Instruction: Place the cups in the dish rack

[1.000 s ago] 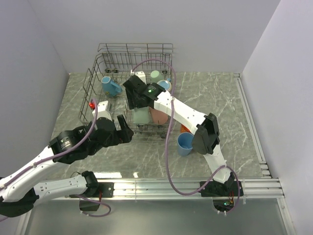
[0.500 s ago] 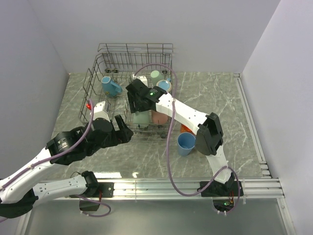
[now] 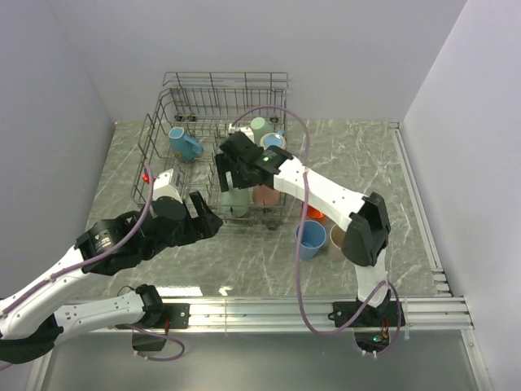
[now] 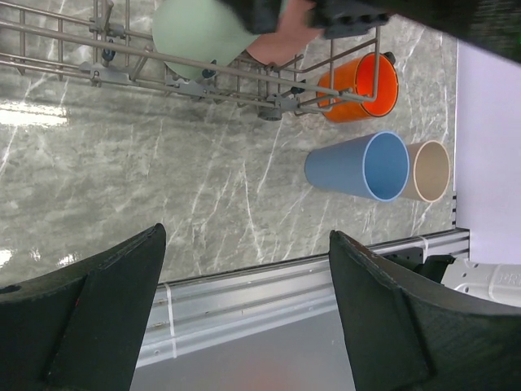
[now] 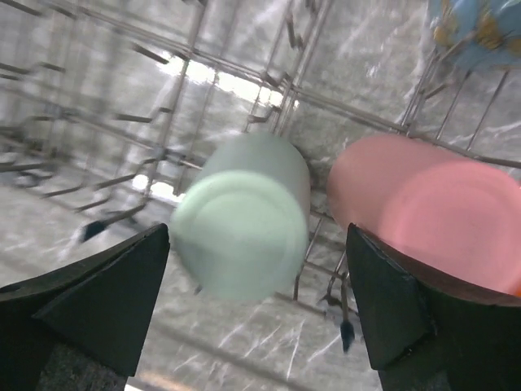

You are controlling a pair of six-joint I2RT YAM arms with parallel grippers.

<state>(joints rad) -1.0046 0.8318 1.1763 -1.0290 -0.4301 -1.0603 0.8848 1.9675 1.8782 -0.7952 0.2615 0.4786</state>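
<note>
Orange cup (image 4: 358, 85) beside dish rack (image 3: 226, 81), left wrist view (half-hidden overhead)

No legible text, labels, brands, numbers or signs in any view.

1. Left arm (image 3: 89, 308) and right arm (image 3: 326, 191): glossy white shells, black joint housings.
2. A lilac cable (image 3: 298, 281) runs back from each wrist.
3. Left gripper (image 4: 246, 236) and right gripper (image 5: 256, 232): matt black, broad wedge-shaped fingers.
4. A green light (image 3: 265, 160) glows just behind the right fingers.
</note>
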